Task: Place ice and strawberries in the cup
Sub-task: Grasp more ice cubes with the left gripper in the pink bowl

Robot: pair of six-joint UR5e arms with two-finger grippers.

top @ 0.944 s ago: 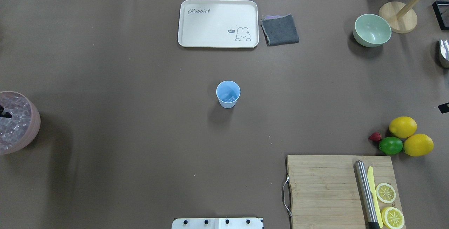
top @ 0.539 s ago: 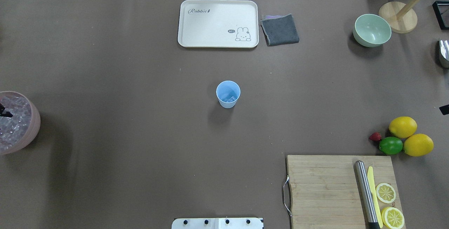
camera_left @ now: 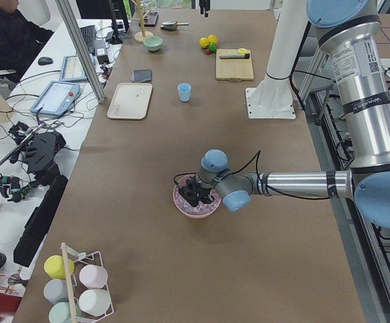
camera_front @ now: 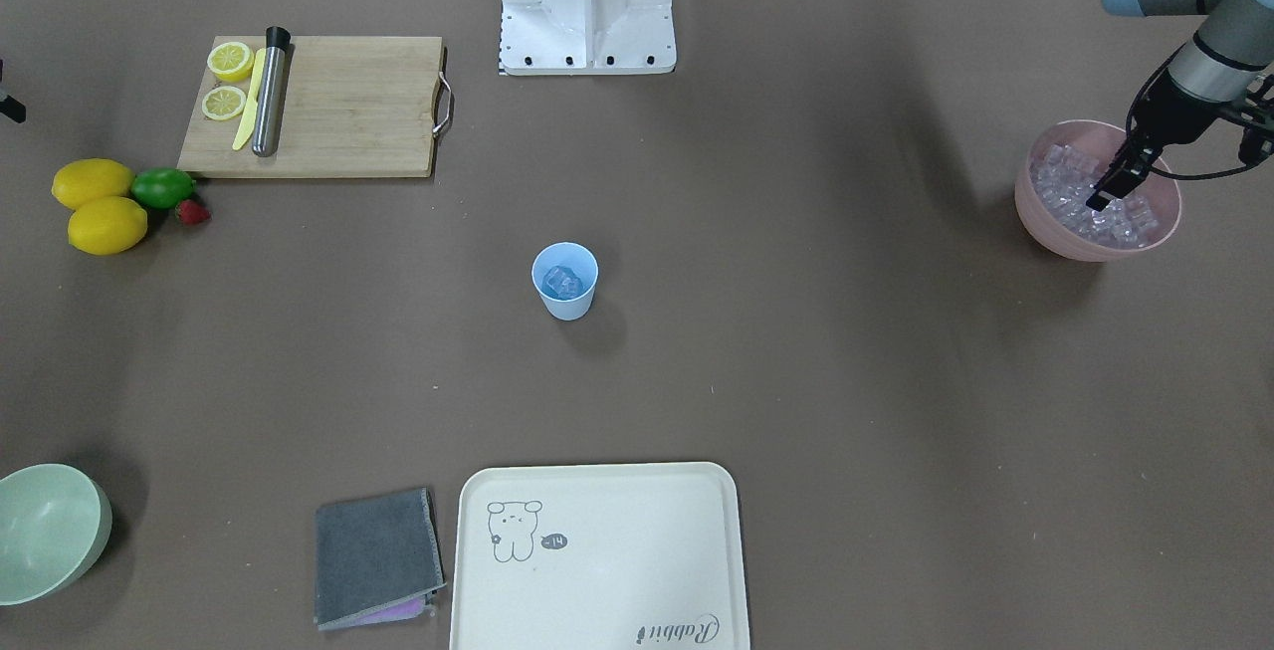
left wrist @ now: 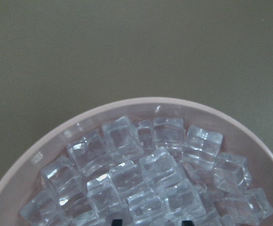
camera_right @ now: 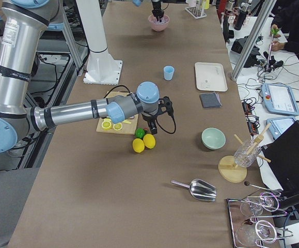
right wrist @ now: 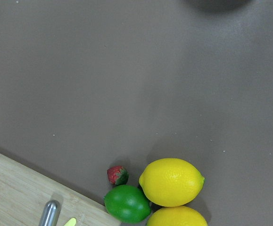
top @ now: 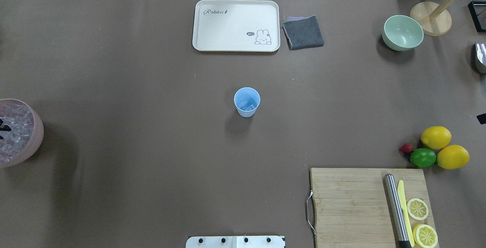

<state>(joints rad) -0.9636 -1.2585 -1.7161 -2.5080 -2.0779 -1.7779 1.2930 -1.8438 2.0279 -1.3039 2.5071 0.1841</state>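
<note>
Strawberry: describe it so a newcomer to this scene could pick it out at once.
In the overhead view, find the wooden cutting board at lower right. Just past its far edge sit two lemons and a lime. The strawberry lies beside the lime, the only red piece and the smallest there.

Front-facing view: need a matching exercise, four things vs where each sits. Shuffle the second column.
Things:
1. strawberry
2. cup
3. pink bowl
4. lemon slices

Places:
A. on the cutting board
B. mid-table, a little ice inside
C. on the table beside the lime
D. under the left gripper, full of ice

Pairs: 1-C; 2-B; 3-D; 4-A
</note>
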